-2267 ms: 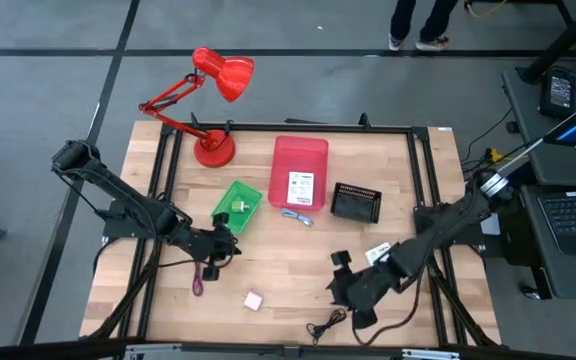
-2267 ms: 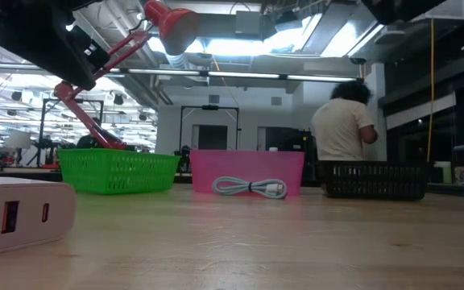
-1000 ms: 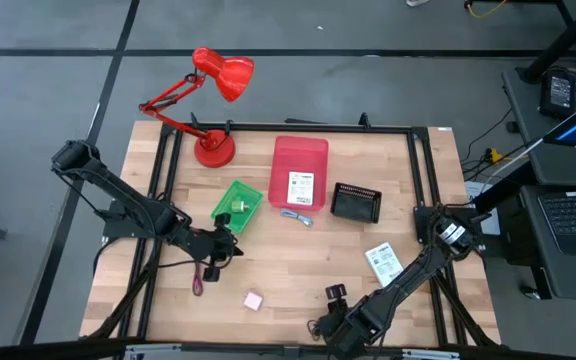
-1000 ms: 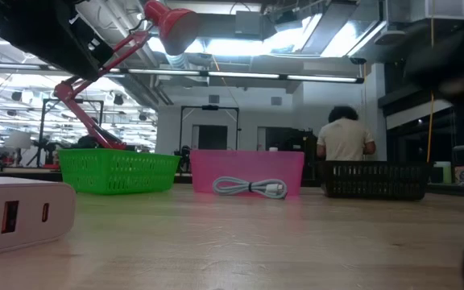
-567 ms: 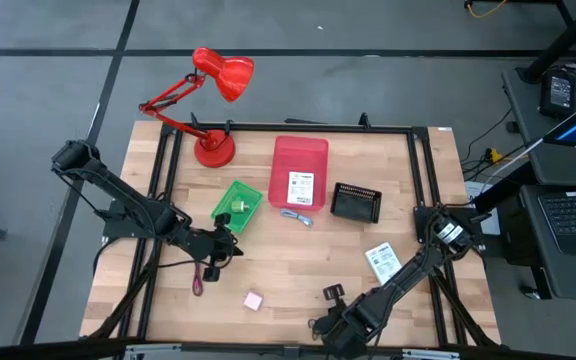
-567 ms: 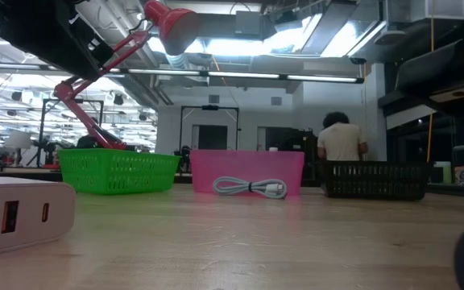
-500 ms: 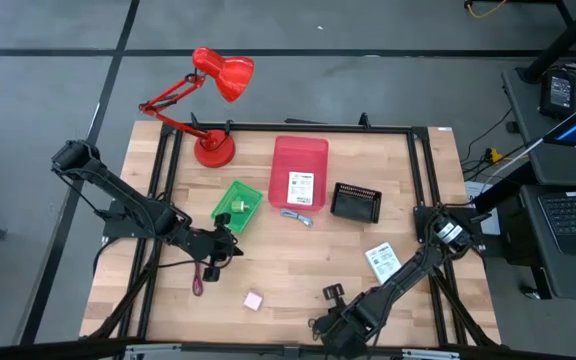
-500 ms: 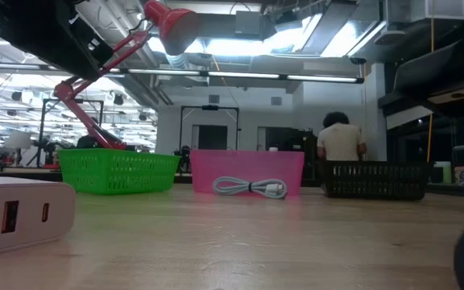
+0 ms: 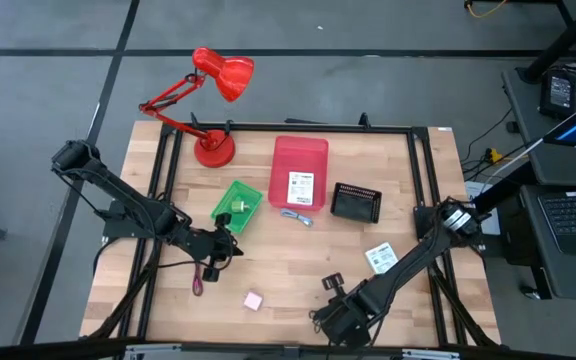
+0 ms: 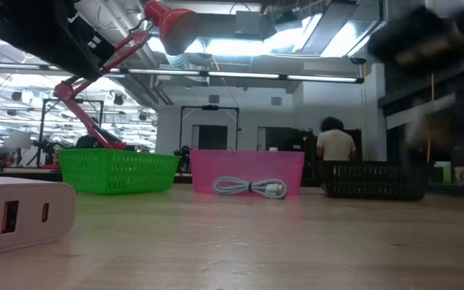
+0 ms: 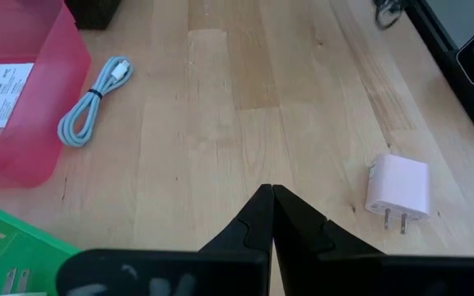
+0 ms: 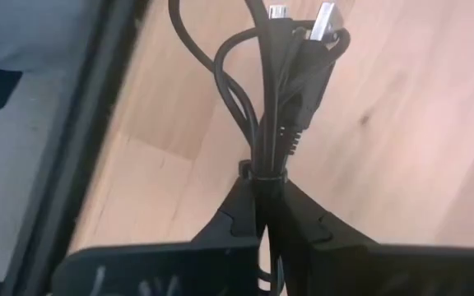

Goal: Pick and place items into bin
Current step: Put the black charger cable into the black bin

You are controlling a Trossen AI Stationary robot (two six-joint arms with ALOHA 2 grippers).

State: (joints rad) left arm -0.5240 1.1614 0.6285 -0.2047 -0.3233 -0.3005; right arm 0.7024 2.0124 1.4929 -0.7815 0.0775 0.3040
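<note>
The wooden tabletop (image 9: 298, 255) carries three containers, all lying beyond both grippers toward the far edge. The pink bin (image 9: 299, 172), the largest, holds a white printed packet (image 9: 300, 189) lying flat on its floor. Left of it, and just beyond the left gripper (image 9: 230, 247), the green basket (image 9: 237, 207) holds a green-white piece (image 9: 239, 205). The black basket (image 9: 355, 203) sits right of the pink bin, well beyond the right gripper (image 9: 330, 322); what is in it cannot be told.

The right arm reaches low and long from the tabletop's right side to its near edge. Its gripper is clenched on the bundled black cord (image 12: 276, 107), whose plugs stick out past the fingertips in the right wrist view. A second white printed packet (image 9: 379, 258) lies beside this arm, farther from the near edge than the gripper.

The left arm stretches in from the left with its gripper pinched closed on nothing, near the green basket's close corner. The pink cube (image 11: 398, 186), a plug-in charger, lies ahead of it toward the near edge. The bluish strip (image 11: 90, 105), a coiled cable, rests just outside the pink bin's wall. The purple cord (image 9: 199, 280) lies near the left gripper on the near-edge side.
</note>
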